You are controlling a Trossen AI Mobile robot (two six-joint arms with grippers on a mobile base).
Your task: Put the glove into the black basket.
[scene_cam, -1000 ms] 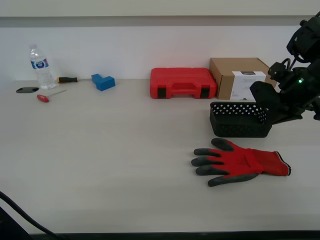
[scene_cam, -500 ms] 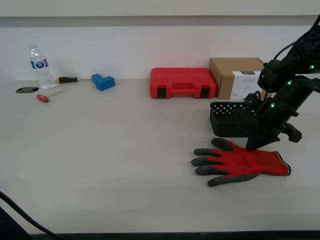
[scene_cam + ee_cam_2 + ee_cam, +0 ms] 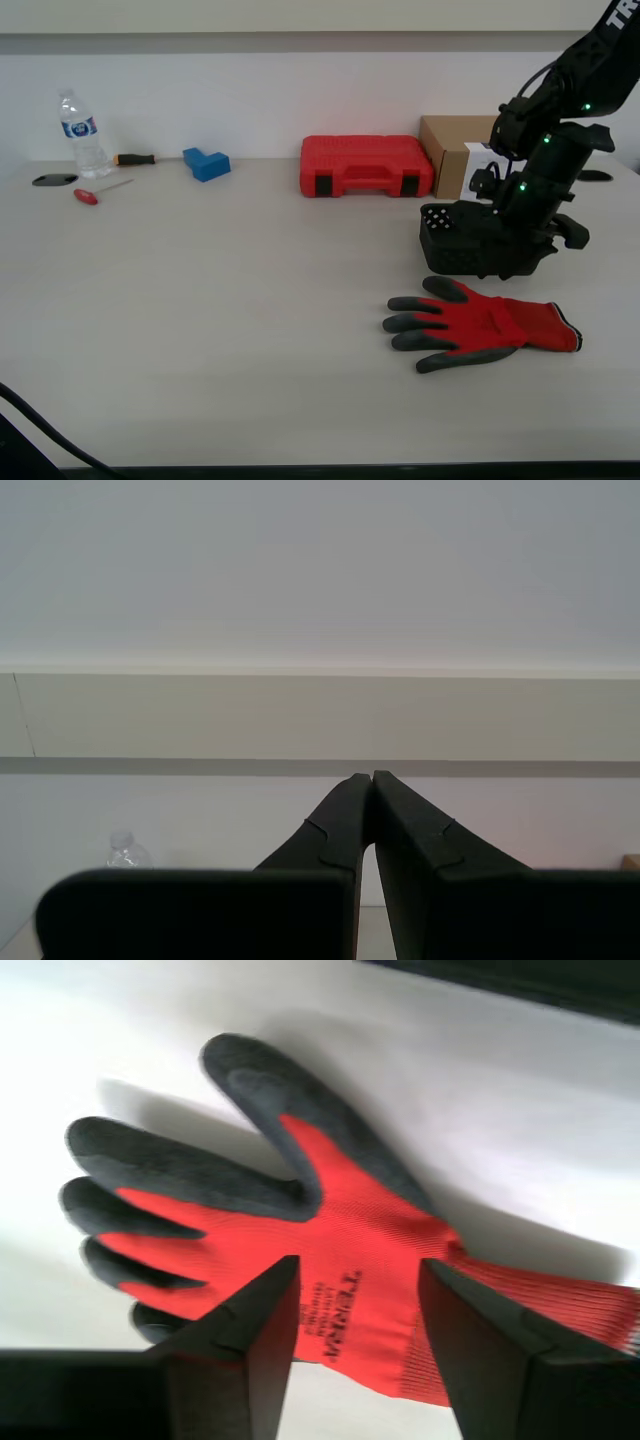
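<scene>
Red glove (image 3: 482,325) is seen flat on the tabletop (image 3: 220,300) beside the basket (image 3: 470,245), untouched, while the first tool (image 3: 358,1295), spread, has been brought down above its back, readying a grasp.

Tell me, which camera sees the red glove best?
The first wrist view: the glove fills it, with its printed back and grey fingers close under my first gripper. The exterior view shows it whole but small, flat on the table. The second wrist view misses it.

One glove (image 3: 484,324), one black basket (image 3: 452,240), one red tool case (image 3: 366,165), one cardboard box (image 3: 463,151). One water bottle (image 3: 80,134), one blue block (image 3: 206,163), two screwdrivers: orange-handled (image 3: 135,158), red-handled (image 3: 97,192).
</scene>
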